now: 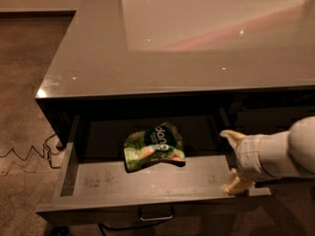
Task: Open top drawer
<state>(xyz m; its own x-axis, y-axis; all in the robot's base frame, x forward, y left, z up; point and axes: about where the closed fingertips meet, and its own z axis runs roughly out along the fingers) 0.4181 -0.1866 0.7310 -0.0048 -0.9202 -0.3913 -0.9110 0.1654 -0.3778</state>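
The top drawer [147,206] stands pulled out under the grey counter. Its dark front faces me, with the small metal loop handle [156,214] at its middle. Its grey scuffed floor [103,177] shows, and a green snack bag [153,145] lies on it towards the back. My gripper [232,160] is at the drawer's right end, on a white arm that comes in from the right. Its two pale fingers are spread apart, one finger [229,134] up by the drawer's right wall, the other low at the front right corner. It holds nothing.
The glossy grey countertop [147,58] overhangs the back of the drawer. Another dark drawer front [273,117] sits to the right, behind my arm. A cable [24,154] zigzags over the carpet at the left, by the cabinet's corner.
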